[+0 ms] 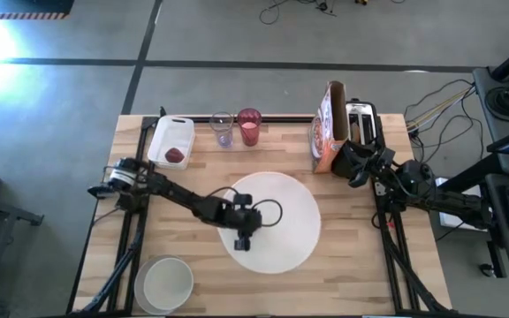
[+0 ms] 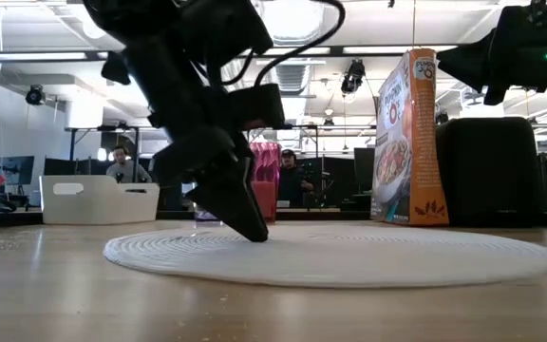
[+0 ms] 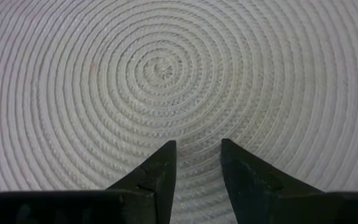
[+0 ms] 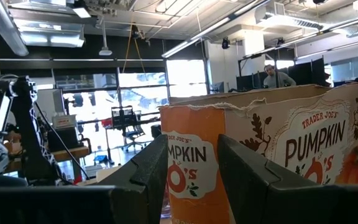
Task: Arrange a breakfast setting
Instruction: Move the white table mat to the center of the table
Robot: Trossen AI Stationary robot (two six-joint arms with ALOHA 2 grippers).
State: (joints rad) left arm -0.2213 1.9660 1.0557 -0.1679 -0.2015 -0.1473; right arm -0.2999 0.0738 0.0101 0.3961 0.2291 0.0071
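Note:
The round white ribbed placemat (image 1: 285, 216) lies flat at the table's middle; it also shows in the low view (image 2: 349, 255). My left gripper (image 1: 242, 240) is open, its tips down at the mat's left part (image 3: 197, 144). My right gripper (image 1: 353, 168) is open and empty, in the air beside the cereal box (image 4: 291, 155). The pink-red tumbler (image 1: 249, 126) stands at the far edge. A white bowl (image 1: 166, 283) sits at the near left corner. A small red fruit (image 1: 175, 155) lies in the white tub (image 1: 170, 140). Plate and spoon are out of view. My left gripper comes at the placemat's top from above, slanting down, with its fingers apart. In the low view one fingertip (image 2: 254, 231) reaches the mat's surface left of its middle (image 3: 160, 68). I cannot tell whether it touches or hovers just above. The mat lies flat.
An orange cereal box (image 1: 325, 131) and a black-and-silver toaster (image 1: 361, 122) stand at the far right. A clear glass (image 1: 222, 130) stands beside the tumbler. People sit in the room beyond the table (image 2: 122, 166).

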